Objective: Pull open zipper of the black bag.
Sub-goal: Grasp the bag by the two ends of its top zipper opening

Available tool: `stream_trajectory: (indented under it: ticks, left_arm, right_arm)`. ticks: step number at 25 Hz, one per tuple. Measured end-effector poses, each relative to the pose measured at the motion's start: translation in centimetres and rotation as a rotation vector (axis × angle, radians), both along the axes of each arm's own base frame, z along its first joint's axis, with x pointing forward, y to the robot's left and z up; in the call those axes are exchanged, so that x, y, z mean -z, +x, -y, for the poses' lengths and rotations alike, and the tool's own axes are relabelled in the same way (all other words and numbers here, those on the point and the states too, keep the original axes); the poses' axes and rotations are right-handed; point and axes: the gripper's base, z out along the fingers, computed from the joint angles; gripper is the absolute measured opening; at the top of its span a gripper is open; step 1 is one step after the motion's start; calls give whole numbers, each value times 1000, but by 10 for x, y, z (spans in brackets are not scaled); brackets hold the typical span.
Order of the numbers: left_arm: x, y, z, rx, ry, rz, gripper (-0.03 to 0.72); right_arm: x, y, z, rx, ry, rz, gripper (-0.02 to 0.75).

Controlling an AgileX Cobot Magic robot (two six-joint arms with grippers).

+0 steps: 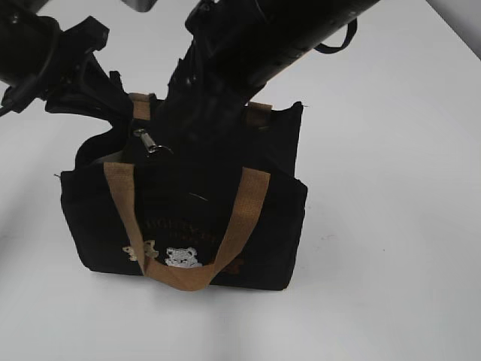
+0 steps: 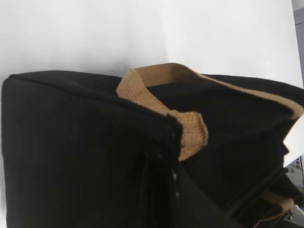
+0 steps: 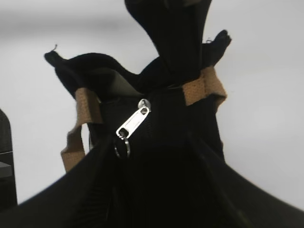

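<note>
– Front handle [image 1: 180, 256] is nearest, right? What's behind it?
– Yes, a tan loop hanging down the bag's [image 1: 98, 218] front face, over the white bears and tan lettering. That black bag stands upright on the white tabletop [image 1: 391, 226], about mid-scene.
– And the zipper [image 1: 148, 142]?
– Silver pull tab with a small ring, lying on top of the bag toward its left end. From the right wrist it shows clearly [image 3: 132, 124], slanting on the black track, ring at the low end.
– Does anything hold it?
– Not that I can see. Dark shapes fill the bottom of the right wrist view on both sides of the tab, and the tab lies bare between them. The right gripper's jaws stand about half apart; whether they touch the bag I cannot tell.
– The left gripper [image 1: 113, 101]?
– Closed almost fully, at the bag's rear left corner. The fabric there bulges up, but whether it is pinched I cannot tell. Its wrist view shows only black cloth [image 2: 71, 152] and a tan handle [image 2: 156, 90] up close.
– Farthest back?
– Rear handle's ends [image 1: 257, 114] at the back edge, then both black arms crossing above.
</note>
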Motion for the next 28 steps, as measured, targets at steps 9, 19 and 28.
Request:
stream_trajectory:
  ticks: [9,19,28]
  left_arm:
    - [0,0,0,-1,-4,-1,19]
    - [0,0,0,-1,-4,-1,19]
    - [0,0,0,1,-4,-3,19]
  right_arm:
    - [24,-4,-17,-76,-55,-49,337]
    - [30,7,-22,-35,-35,24,254]
    - [35,4,-19,-81,-107,15,242]
